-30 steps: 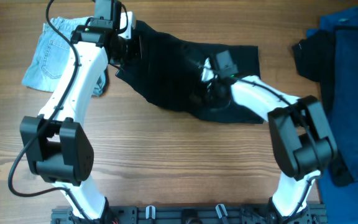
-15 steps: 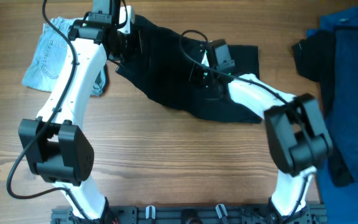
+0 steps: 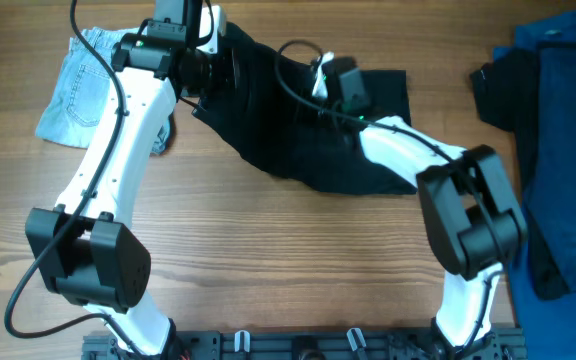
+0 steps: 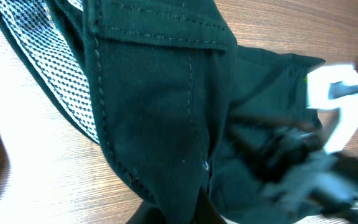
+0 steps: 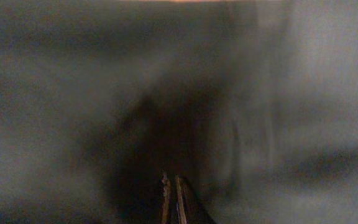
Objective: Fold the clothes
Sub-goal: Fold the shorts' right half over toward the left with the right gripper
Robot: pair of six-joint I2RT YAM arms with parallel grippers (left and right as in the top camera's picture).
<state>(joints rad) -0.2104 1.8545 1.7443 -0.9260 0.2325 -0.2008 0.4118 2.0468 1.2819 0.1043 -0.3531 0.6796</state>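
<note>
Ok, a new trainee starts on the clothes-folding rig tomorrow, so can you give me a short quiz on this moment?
1. True or false: the right tool holds the denim piece.
2. Which item are the left tool and the right tool both over? A) the denim piece B) the black garment C) the blue pile
3. In the left wrist view, what patterned part of the black garment shows at upper left?

Key:
1. False. The denim piece lies alone at far left.
2. B.
3. Its mesh lining.
</note>
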